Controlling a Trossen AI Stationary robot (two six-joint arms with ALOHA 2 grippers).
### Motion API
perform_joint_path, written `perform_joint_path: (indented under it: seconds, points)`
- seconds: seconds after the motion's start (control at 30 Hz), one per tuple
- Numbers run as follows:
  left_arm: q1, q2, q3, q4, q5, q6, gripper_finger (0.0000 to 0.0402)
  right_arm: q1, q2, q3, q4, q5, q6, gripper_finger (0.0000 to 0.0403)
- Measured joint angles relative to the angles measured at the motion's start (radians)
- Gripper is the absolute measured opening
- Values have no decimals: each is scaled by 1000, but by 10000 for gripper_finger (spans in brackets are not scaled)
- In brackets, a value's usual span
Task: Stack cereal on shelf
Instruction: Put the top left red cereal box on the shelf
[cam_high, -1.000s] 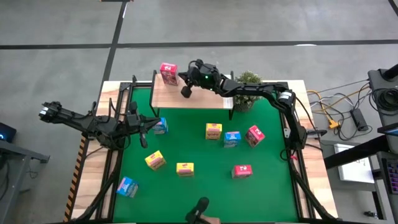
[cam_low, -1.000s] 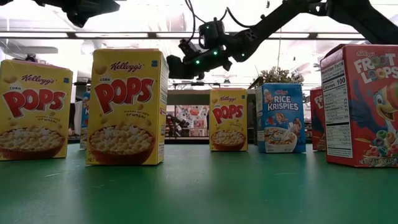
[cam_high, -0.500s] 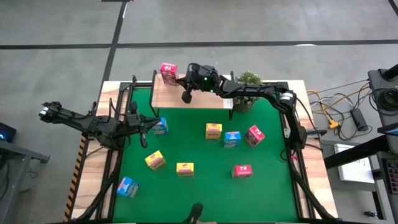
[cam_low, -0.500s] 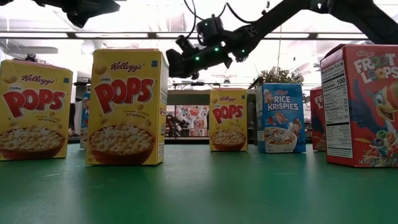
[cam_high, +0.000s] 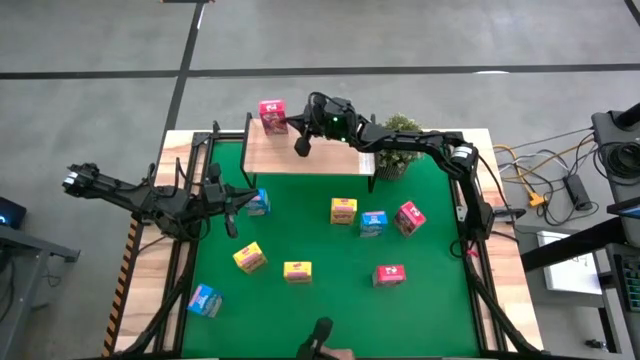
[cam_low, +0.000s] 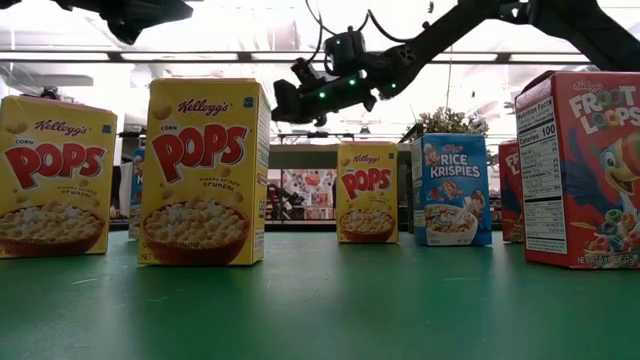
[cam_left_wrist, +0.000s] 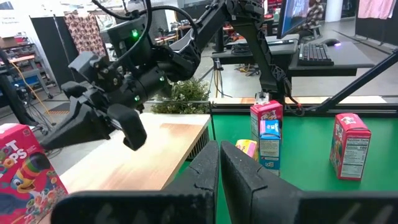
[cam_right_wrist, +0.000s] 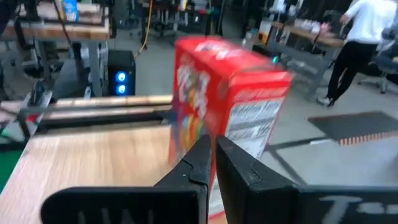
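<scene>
The shelf (cam_high: 310, 150), a light-wood board, stands at the table's far edge. One pink-red cereal box (cam_high: 271, 115) stands upright on its far left corner. My right gripper (cam_high: 290, 122) is shut and points level at that box's right side (cam_right_wrist: 205, 106) from just above the board. My left gripper (cam_high: 232, 200) hovers shut over the table's left part, beside a blue box (cam_high: 259, 203). Several more cereal boxes stand on the green tabletop: yellow (cam_high: 343, 211), blue (cam_high: 373, 223), pink-red (cam_high: 410, 217). My right gripper has its shut fingertips (cam_left_wrist: 53, 140) right at the pink-red box's upper right side (cam_left_wrist: 37, 155), coming level from the table's right. I cannot tell whether they touch it. The box stands upright on the shelf.
A small potted plant (cam_high: 398, 140) stands by the shelf's right end, under my right arm. More boxes stand nearer the front: yellow (cam_high: 249, 257), yellow (cam_high: 297, 271), pink-red (cam_high: 389, 275), blue (cam_high: 204, 300). Bare board lies to the right of the box on the shelf.
My right gripper, shut throughout, has swung a little at the wrist beside the pink-red box on the shelf. The box stays upright at the far left corner.
</scene>
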Motion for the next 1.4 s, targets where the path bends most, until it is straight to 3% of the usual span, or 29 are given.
perform_joint_path:
  seconds: [0.2,0.33,0.57,0.93,1.4]
  points:
    - [0,0,0,0,0,-4,0,2,0,0,-127,75,2,13]
    - [0,1,0,0,0,-4,0,-6,15,0,-95,149,2,13]
    - [0,4,0,1,0,-1,0,-5,81,23,44,94,21,13]
    - [0,5,0,0,0,-1,0,0,151,172,-60,96,-16,13]
    - [0,8,0,0,0,-8,0,19,150,196,-96,30,39,13]
